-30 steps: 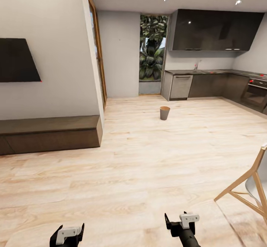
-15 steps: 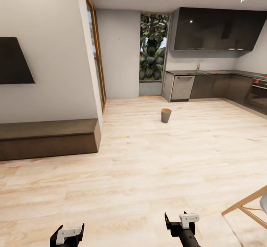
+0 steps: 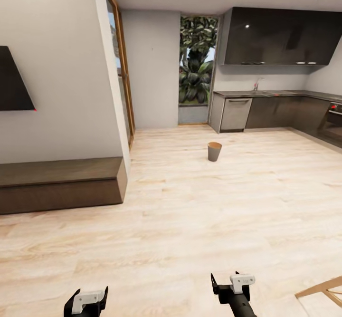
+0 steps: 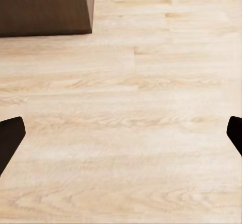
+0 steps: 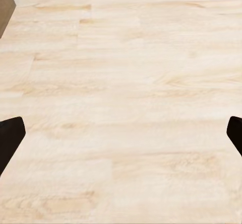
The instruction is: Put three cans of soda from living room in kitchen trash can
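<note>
— Both grippers first: how are they standing?

— I am holding my left gripper (image 4: 121, 133) and my right gripper (image 5: 121, 133) low in front of me, each with its fingers spread wide apart and nothing between them. In the wrist views the black fingertips (image 4: 10, 138) are sitting at the outer edges, with bare pale wood floor (image 3: 199, 222) showing between them. In the head view I am seeing the left gripper (image 3: 87, 302) and the right gripper (image 3: 233, 291) at the bottom edge.

— Where is the bin?

— I am looking at the trash can (image 3: 214, 151) standing upright on the floor well ahead of me, a little to my right, in front of the kitchen. Its orange-brown inside is showing at the rim.

— And around it?

— Dark cabinets (image 3: 280, 36) are hanging above a grey counter (image 3: 266, 92) behind it, with a tall window (image 3: 195, 60) full of leaves beside them. On my left a long dark bench (image 3: 61, 184) is running along the wall under a black TV (image 3: 14, 81), and its corner (image 4: 45, 7) is showing in the left wrist view. A wooden chair leg (image 3: 323, 288) is poking in at my lower right.
</note>
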Controlling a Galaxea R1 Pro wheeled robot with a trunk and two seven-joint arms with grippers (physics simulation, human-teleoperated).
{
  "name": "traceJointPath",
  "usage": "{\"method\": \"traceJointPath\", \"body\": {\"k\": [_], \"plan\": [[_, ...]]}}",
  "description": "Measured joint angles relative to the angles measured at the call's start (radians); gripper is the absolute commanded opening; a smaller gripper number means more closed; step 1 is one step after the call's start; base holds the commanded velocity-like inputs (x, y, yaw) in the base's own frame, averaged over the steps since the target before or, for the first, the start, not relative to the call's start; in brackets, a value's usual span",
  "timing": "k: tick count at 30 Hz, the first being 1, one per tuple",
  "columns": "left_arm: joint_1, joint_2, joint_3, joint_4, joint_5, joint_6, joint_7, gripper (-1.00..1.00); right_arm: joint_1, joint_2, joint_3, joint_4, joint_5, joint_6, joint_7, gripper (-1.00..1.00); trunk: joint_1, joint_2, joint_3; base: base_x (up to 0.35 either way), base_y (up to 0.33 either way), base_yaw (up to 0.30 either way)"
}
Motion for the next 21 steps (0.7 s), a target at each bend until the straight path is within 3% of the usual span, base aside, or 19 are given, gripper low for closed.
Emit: {"method": "traceJointPath", "body": {"k": [14, 21], "plan": [[0.0, 0.0, 0.0, 0.0, 0.0, 0.0, 0.0, 1.0, 0.0, 0.001, 0.0, 0.0, 0.0, 0.0, 0.0, 1.0, 0.0, 0.0, 0.0, 0.32, 0.0, -0.006], [0.0, 0.0, 0.0, 0.0, 0.0, 0.0, 0.0, 1.0, 0.0, 0.001, 0.0, 0.0, -0.001, 0.001, 0.0, 1.0, 0.0, 0.0, 0.0, 0.32, 0.0, -0.174]]}}
